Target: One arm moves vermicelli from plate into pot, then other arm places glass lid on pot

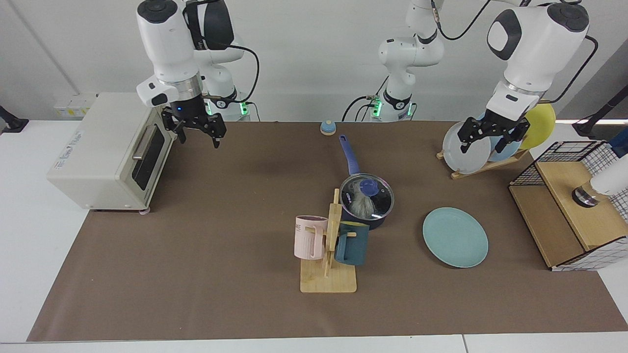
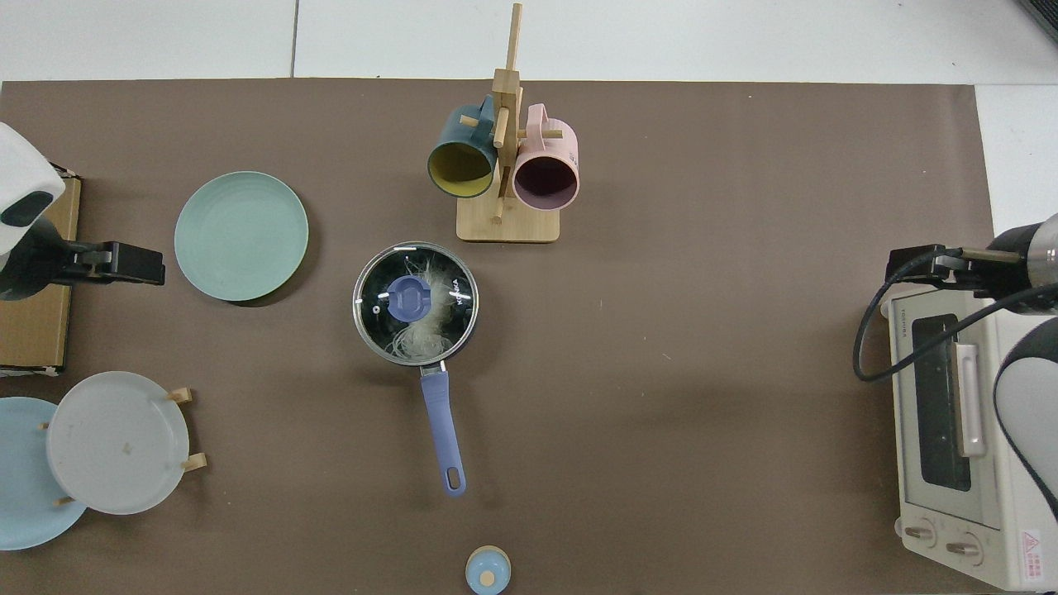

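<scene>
You've got the glass lid (image 1: 368, 192) seated on the pot (image 1: 365, 198) mid-desk, vermicelli (image 1: 363, 206) inside under it; plate (image 1: 455, 237) bare just right of pot. Right claw (image 1: 195, 131) hangs wide open, empty, above the far-left mat edge by the toaster oven (image 1: 110, 149). Left claw (image 1: 493, 132) waits open near the plate rack (image 1: 483, 164), far right. Mug stand (image 1: 328, 255) sits just in front of the pot; near-left of the mat is open.

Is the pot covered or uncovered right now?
Covered. The glass lid sits level on the pot, its rim matching the pot's, with the vermicelli visible through the glass.
</scene>
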